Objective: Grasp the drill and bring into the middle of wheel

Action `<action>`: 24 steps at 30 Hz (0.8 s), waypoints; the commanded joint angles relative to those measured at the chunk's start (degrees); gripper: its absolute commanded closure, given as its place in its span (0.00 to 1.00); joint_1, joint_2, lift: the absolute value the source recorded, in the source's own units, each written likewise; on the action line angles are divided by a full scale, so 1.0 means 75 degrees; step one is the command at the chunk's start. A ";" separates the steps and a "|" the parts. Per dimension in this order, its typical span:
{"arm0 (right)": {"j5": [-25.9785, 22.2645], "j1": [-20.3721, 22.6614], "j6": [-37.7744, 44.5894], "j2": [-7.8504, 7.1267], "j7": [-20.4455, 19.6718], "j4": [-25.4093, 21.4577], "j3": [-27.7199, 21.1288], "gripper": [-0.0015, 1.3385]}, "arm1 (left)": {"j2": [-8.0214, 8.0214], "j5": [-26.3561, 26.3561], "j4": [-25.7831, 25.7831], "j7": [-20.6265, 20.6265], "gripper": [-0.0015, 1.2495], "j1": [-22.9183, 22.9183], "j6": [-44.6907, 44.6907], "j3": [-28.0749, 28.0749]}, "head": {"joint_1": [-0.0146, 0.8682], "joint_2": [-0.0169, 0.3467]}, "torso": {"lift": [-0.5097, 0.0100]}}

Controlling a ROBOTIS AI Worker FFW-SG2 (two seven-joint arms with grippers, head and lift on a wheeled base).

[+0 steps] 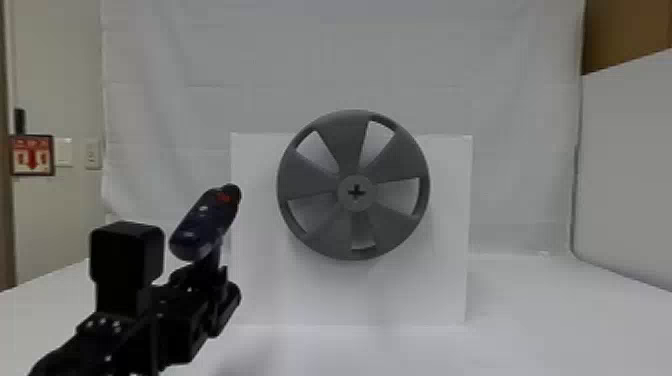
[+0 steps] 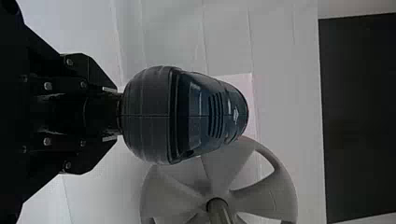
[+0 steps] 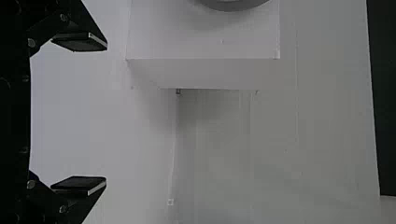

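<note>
In the head view my left gripper [image 1: 212, 285] is shut on the handle of the dark blue drill [image 1: 205, 225], holding it up left of the grey wheel [image 1: 310, 230]. The drill's front end tilts up and toward the right. In the left wrist view, the drill [image 2: 201, 112] extends from my left gripper [image 2: 109, 114], its body beside the wheel [image 2: 173, 205]. The wheel's hub bears a cross-shaped opening in the head view. My right gripper [image 3: 79, 114] stands open in the right wrist view, with nothing between its fingers.
A white box [image 1: 420, 280] stands on the white table [image 1: 540, 310] behind and below the wheel. White cloth [image 1: 350, 60] hangs at the back, and a white panel [image 1: 630, 165] rises at the right.
</note>
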 commanded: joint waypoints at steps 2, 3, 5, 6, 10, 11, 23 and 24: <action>0.0004 0.0000 0.0003 -0.0001 0.0000 0.0000 0.0012 0.20 | 0.0137 0.0070 -0.0147 -0.0002 0.97 -0.0186 0.0002 -0.0518 | 0.08 0.13 | 0.21; 0.0004 0.0000 0.0003 -0.0001 0.0000 0.0000 0.0012 0.20 | 0.0160 0.0105 -0.0158 -0.0002 0.97 -0.0221 0.0002 -0.0588 | 0.08 0.13 | 0.21; 0.0004 0.0000 0.0003 -0.0001 0.0000 0.0000 0.0024 0.20 | 0.0172 0.0152 -0.0158 -0.0002 0.97 -0.0292 0.0013 -0.0740 | 0.08 0.13 | 0.21; 0.0016 -0.0012 0.0014 -0.0001 0.0000 0.0000 0.0024 0.20 | 0.0184 0.0152 -0.0158 -0.0002 0.97 -0.0315 0.0002 -0.0799 | 0.08 0.13 | 0.21; 0.0028 -0.0012 0.0014 0.0011 0.0000 0.0000 0.0047 0.20 | 0.0207 0.0175 -0.0158 -0.0002 0.97 -0.0432 0.0002 -0.1033 | 0.08 0.13 | 0.21; 0.0028 -0.0012 0.0014 0.0011 0.0000 0.0000 0.0047 0.20 | 0.0219 0.0175 -0.0158 -0.0002 0.97 -0.0467 0.0013 -0.1104 | 0.08 0.13 | 0.21; 0.0110 -0.0047 0.0014 0.0011 0.0000 0.0000 0.0141 0.20 | 0.0242 -0.0059 -0.0123 -0.0002 0.97 -0.0854 0.0084 -0.1596 | 0.08 0.13 | 0.21; 0.0110 -0.0059 0.0014 0.0011 0.0000 0.0000 0.0153 0.20 | 0.0242 -0.0059 -0.0112 -0.0002 0.97 -0.0889 0.0072 -0.1643 | 0.08 0.13 | 0.21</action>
